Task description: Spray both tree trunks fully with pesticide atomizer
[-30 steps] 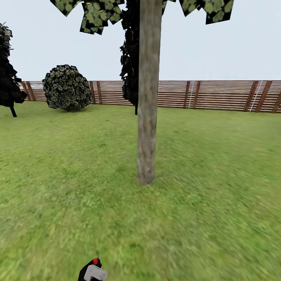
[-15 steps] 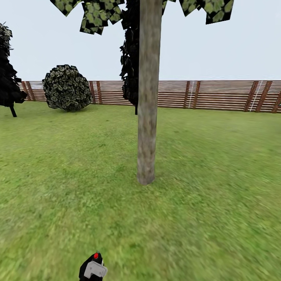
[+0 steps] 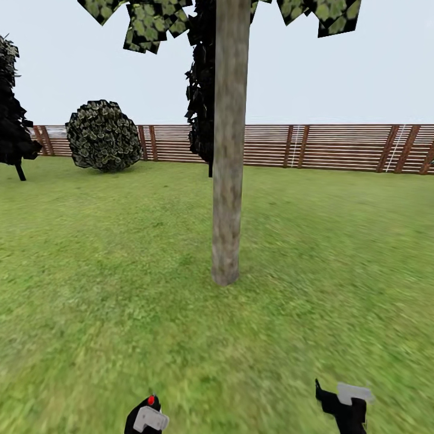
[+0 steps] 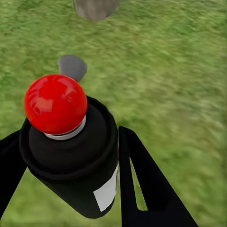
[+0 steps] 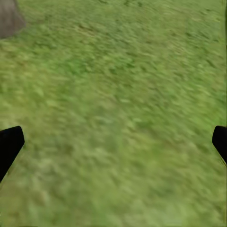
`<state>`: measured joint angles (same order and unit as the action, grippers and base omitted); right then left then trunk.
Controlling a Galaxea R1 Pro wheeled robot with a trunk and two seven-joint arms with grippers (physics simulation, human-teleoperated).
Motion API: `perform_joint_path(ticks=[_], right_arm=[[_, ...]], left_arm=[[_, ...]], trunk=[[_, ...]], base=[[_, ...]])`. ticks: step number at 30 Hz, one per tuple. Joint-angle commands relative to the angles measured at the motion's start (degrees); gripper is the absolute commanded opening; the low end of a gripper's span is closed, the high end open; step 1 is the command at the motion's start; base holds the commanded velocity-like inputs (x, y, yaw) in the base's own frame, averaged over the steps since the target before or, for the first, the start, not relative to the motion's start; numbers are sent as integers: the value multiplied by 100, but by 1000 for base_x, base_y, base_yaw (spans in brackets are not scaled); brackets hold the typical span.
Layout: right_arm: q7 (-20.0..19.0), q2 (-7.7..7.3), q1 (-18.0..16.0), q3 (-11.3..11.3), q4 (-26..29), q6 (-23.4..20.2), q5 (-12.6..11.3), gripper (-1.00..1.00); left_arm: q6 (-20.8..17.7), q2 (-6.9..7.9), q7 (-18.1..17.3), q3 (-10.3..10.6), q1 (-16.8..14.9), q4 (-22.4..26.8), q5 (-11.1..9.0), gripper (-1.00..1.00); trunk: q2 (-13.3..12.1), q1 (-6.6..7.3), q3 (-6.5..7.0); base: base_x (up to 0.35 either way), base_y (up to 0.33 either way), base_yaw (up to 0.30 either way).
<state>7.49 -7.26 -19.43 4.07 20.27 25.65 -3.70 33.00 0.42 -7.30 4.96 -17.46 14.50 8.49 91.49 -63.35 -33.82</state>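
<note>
- Broad green lawn (image 3: pixel 90 289) runs back to a brown slatted wood fence (image 3: pixel 337 147).
- Straight grey-brown tree trunk (image 3: pixel 229 150) stands mid-lawn.
- Left tool (image 4: pixel 66 156) is clamped on the near-black, red-capped pesticide atomizer (image 4: pixel 71 151) above the grass.
- Right tool (image 5: pixel 113 142) has its fingers (image 5: pixel 9 144) wide apart, holding nothing.

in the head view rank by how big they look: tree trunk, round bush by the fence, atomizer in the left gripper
1. tree trunk, tallest, running off the top edge.
2. round bush, wider than the trunk but much shorter and farther off, so these two are close.
3. pesticide atomizer, smallest, partly cut off at the bottom edge, in the left gripper.
</note>
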Motion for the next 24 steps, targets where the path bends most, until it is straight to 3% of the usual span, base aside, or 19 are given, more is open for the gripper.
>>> perform_joint_path(ticks=[1, 3, 6, 7, 9, 10, 12, 15, 16, 19, 20, 21, 22, 23, 24], right_arm=[[-4, 2, -177, -3, 11, 12, -39, 100], [-48, 6, -456, -3, 31, -10, -36, 100], [-458, 15, -740, -3, 26, -71, -43, 100], [-854, 35, -915, -3, 10, -194, -49, 100], [-1286, 97, -1112, -3, -2, -463, -50, 100], [-1680, 182, -1314, -3, -9, -823, -46, 100], [-2057, 269, -1480, -5, -12, -1168, -42, 100], [-2987, 428, -1659, -14, -3, -1553, -32, 100], [-3586, 488, -1704, -16, 9, -1657, -30, 100], [-4581, 540, -1743, -18, 77, -1761, -28, 100], [-5255, 559, -1757, -19, 157, -1847, -27, 100], [-6138, 576, -1770, -20, 266, -2081, -27, 100], [-6378, 582, -1773, -20, 303, -2169, -26, 100], [-6757, 589, -1777, -22, 369, -2325, -26, 100], [-6898, 597, -1778, -25, 395, -2383, -26, 100]], left_arm=[[10, 1, 16, 26, -4, 18, 6, -100], [-12, -17, 19, 24, -4, 296, 4, -100], [-216, -124, 19, 25, -4, 762, 4, -100], [-517, -201, 14, 27, -4, 955, 5, -100], [-883, -266, 6, 29, -8, 1086, 8, -100], [-1195, -324, -32, 30, -18, 1161, 9, -100], [-1410, -396, -180, 33, -29, 1215, 19, -100], [-1676, -539, -981, 37, -41, 1280, 50, -100], [-1806, -578, -1565, 38, -62, 1302, 62, -100], [-2008, -613, -2388, 42, -127, 1323, 92, -100], [-2102, -626, -2820, 45, -158, 1331, 194, -100], [-2185, -637, -3282, 47, -186, 1337, 539, -100], [-2202, -639, -3399, 47, -191, 1339, 690, -100], [-2224, -643, -3592, 48, -200, 1341, 994, -100], [-2226, -644, -3675, 48, -203, 1343, 1128, -100]], trunk=[[3, 1, -6], [3, 1, -6], [3, 1, -6], [3, 1, -6], [3, 1, -6], [3, 1, -6], [3, 1, -6], [3, 1, -6], [3, 1, -6], [3, 1, -6], [3, 1, -6], [3, 1, -6], [3, 1, -6], [3, 1, -6], [3, 1, -6]], base=[[0, 0, 0], [0, 0, 0], [0, 0, 0], [0, 0, 0], [0, 0, 0], [0, 0, 0], [0, 0, 0], [0, 0, 0], [0, 0, 0], [0, 0, 0], [0, 0, 0], [0, 0, 0], [0, 0, 0], [0, 0, 0], [0, 0, 0]])
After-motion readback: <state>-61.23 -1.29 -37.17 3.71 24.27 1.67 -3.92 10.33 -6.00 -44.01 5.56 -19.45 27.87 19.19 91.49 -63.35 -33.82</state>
